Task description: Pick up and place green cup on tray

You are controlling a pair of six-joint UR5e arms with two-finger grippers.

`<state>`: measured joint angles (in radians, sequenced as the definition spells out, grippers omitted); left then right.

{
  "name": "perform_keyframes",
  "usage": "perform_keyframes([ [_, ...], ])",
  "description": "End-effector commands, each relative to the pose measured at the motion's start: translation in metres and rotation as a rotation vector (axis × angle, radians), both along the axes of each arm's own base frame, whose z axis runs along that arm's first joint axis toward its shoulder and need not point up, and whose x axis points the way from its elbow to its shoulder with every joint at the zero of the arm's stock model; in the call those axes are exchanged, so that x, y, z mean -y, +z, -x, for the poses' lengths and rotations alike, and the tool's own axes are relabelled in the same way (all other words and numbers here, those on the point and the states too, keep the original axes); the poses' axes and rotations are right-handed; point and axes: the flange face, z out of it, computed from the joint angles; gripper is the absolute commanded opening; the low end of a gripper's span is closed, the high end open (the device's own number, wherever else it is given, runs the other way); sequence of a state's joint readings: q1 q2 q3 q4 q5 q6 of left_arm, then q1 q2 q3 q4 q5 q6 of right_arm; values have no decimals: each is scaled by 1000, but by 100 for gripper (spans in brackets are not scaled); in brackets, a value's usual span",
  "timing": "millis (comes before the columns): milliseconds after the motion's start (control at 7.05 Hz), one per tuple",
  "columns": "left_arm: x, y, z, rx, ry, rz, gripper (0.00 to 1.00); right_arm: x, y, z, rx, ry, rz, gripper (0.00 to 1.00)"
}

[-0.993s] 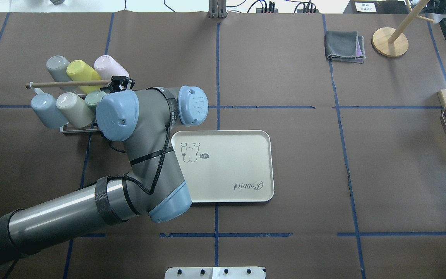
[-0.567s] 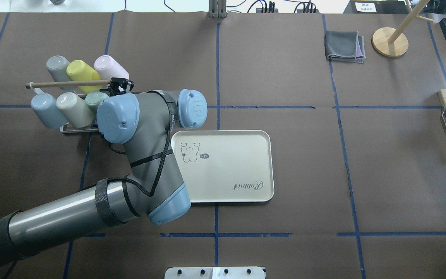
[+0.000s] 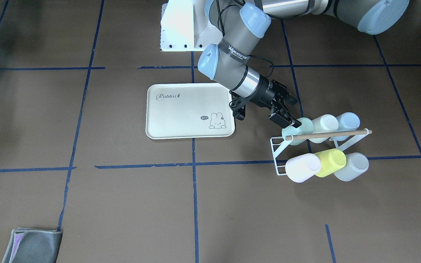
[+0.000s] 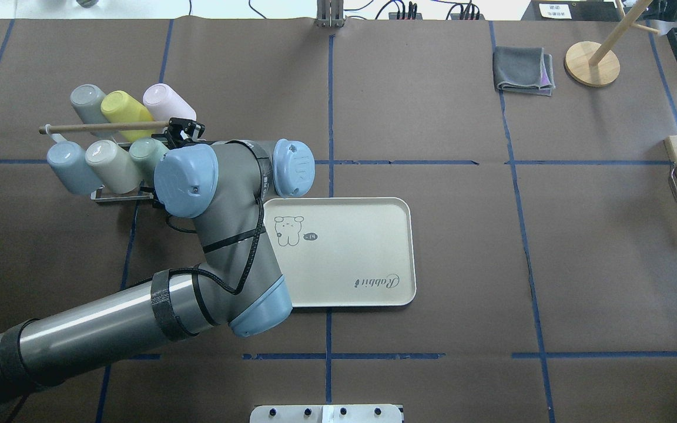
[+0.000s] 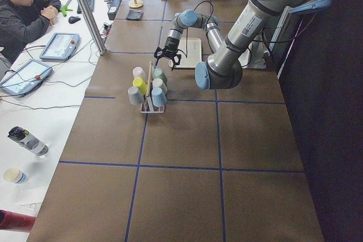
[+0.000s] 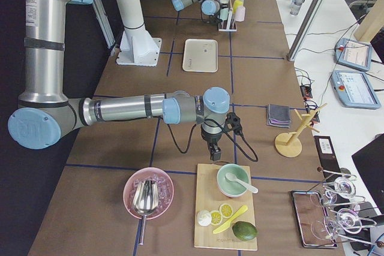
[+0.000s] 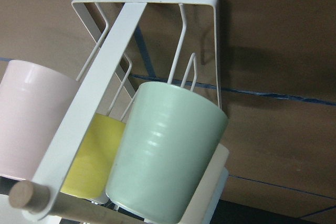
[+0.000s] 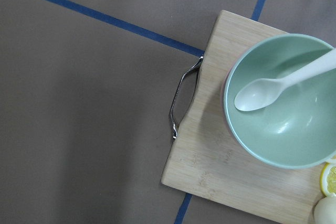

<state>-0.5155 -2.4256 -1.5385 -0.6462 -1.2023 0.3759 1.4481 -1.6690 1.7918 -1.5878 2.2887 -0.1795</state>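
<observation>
Across the table [image 3: 86, 204], front-facing view: left pincer [image 3: 289, 111] with fingers apart, poised at the green cup [image 3: 302, 128], which sits tilted on the white wire rack [image 3: 278, 153]; contact cannot be told. Tray [image 3: 181, 120] bare, well apart from the rack. Overhead: the arm hides most of the pincer; green cup [image 4: 147, 151] racked beside a cream cup [image 4: 112, 164]. Right side view: right pincer [image 6: 214, 153] hangs by a wooden cutting board [image 6: 207, 190]; apart or together, cannot tell. Left wrist view: green cup [image 7: 168, 150] centred, seated on its prong, no fingers showing. Judgement: reach about done; grasp, lift, carry and set-down remain.
</observation>
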Motion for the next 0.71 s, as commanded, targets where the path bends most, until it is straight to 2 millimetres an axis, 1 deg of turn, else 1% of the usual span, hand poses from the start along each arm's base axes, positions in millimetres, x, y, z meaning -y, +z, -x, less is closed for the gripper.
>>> perform_keyframes([
  [0,6,9,-9,11,4,-7,100,0,1,0,0,0,2,99],
  [142,8,11,-12,6,4,-10,100,0,1,0,0,0,2,99],
  [567,20,32,-30,6,6,-31,100,0,1,0,1,0,3,99],
])
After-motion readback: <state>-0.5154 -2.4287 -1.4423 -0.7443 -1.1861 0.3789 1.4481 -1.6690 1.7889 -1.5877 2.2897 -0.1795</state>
